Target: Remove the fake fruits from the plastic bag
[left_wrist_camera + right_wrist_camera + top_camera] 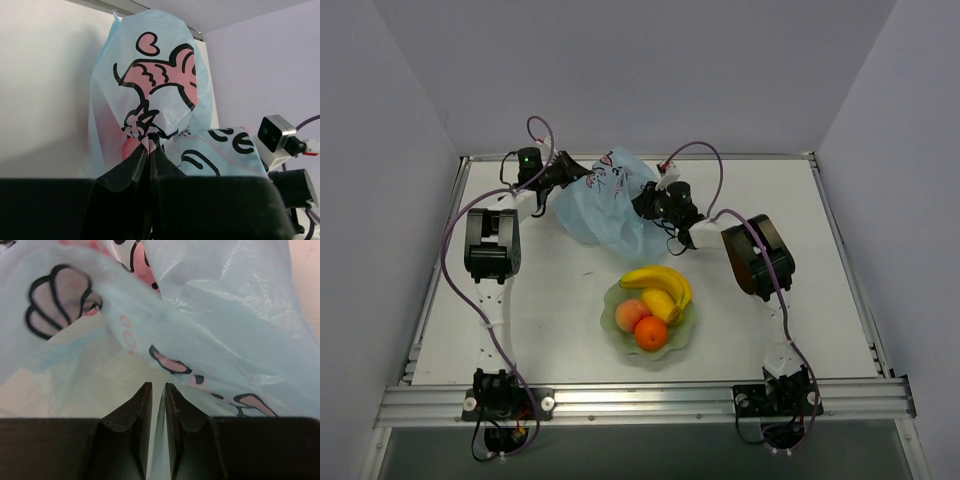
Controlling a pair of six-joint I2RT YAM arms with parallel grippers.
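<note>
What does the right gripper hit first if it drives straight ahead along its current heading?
The plastic bag. In the right wrist view its film fills the space ahead of the right gripper and seems to sit right at the tips of the jaws; depth beyond the film is unclear.

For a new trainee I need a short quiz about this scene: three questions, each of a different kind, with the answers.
1. True or false: the bowl holds a banana.
2. How many fruits show in the bowl?
3. The left pincer is shut on: A) the bag; B) the bowl; C) nothing.
Key: 1 true; 2 four; 3 A.
</note>
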